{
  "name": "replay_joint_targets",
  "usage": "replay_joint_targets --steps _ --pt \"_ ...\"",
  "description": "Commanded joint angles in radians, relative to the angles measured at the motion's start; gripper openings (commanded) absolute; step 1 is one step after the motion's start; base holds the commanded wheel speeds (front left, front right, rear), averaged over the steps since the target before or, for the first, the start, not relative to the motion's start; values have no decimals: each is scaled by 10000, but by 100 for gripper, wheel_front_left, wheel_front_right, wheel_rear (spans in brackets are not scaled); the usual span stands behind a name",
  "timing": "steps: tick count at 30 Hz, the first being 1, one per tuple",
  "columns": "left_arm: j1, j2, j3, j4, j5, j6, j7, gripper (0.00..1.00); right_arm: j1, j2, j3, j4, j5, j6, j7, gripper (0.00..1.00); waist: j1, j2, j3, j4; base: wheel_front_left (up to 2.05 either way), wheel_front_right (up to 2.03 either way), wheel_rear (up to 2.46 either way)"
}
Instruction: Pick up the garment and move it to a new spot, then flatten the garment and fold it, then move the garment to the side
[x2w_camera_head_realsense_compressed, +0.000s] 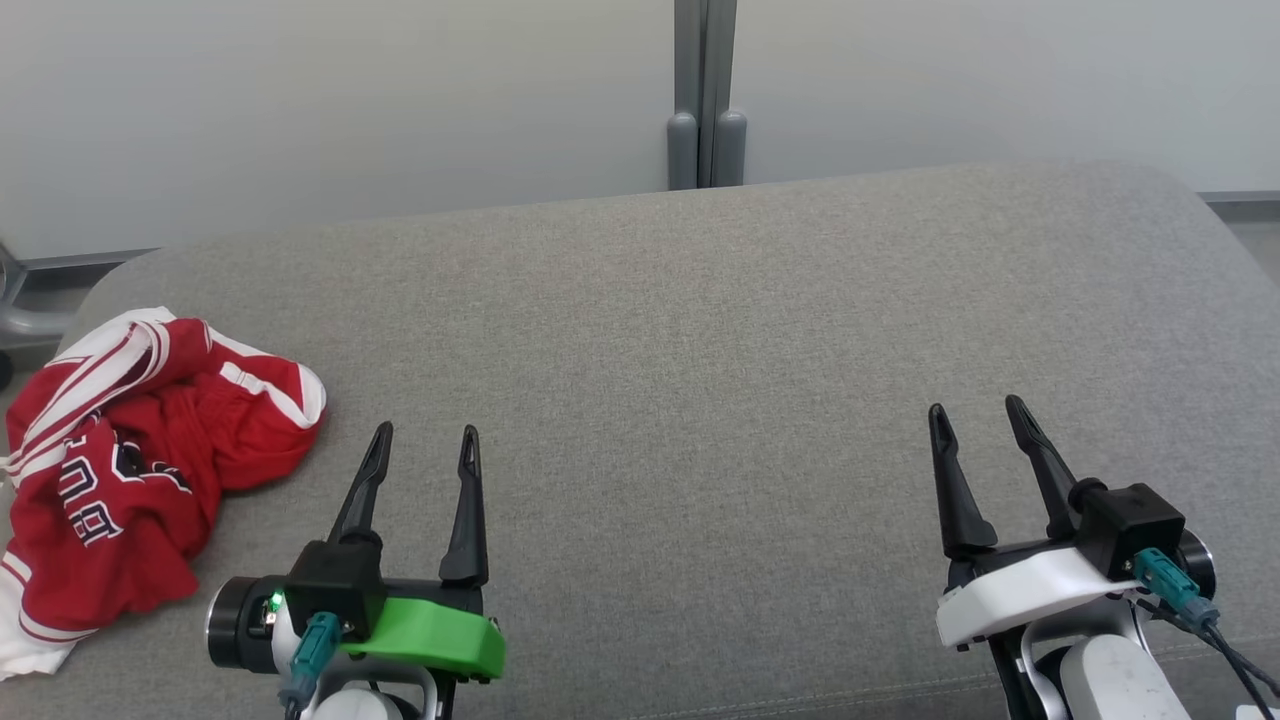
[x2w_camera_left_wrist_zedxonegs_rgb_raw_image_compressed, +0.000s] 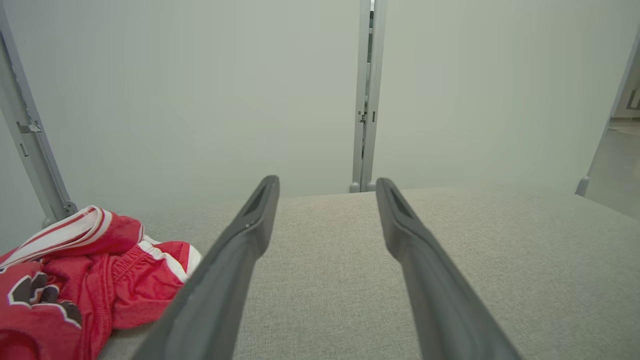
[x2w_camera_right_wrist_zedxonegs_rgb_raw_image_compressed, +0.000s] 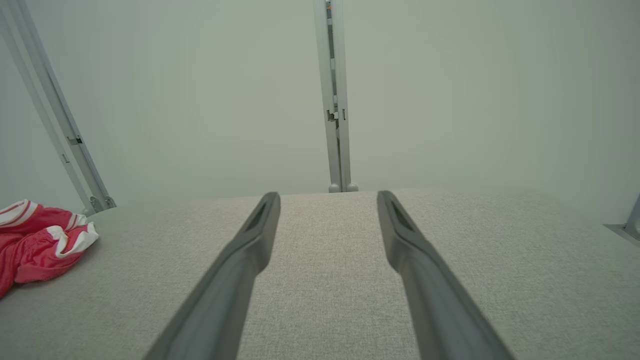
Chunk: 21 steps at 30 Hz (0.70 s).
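A crumpled red garment (x2w_camera_head_realsense_compressed: 130, 460) with white stripes and dark lettering lies in a heap at the far left of the grey fabric surface (x2w_camera_head_realsense_compressed: 700, 330). It also appears at the lower left of the left wrist view as the garment (x2w_camera_left_wrist_zedxonegs_rgb_raw_image_compressed: 75, 280) and at the left edge of the right wrist view as the garment (x2w_camera_right_wrist_zedxonegs_rgb_raw_image_compressed: 40, 242). My left gripper (x2w_camera_head_realsense_compressed: 425, 440) hovers open just right of the heap, nothing between its fingers. My right gripper (x2w_camera_head_realsense_compressed: 978, 410) stands open far to the right, over bare fabric.
A pale wall (x2w_camera_head_realsense_compressed: 350, 100) with a grey vertical post (x2w_camera_head_realsense_compressed: 705, 100) runs behind the surface. A slanted grey metal frame (x2w_camera_left_wrist_zedxonegs_rgb_raw_image_compressed: 35, 145) stands at the left beyond the garment. The surface's left edge lies close to the heap.
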Motion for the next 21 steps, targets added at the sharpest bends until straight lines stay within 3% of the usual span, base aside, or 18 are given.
replay_joint_targets --steps 1,15,21 --pt "49 66 -40 -10 294 67 -98 100 26 -52 60 10 -291 1 -113 100 0 0 -33 -7 0 0 0" --pt "80 92 -44 161 873 -29 -370 100 94 -93 421 86 -1036 0 -378 100 0 0 -114 -16 0 0 0" --pt "46 91 10 312 590 -71 -359 100 141 -94 454 173 -1049 1 -384 100 0 0 -82 4 0 0 0"
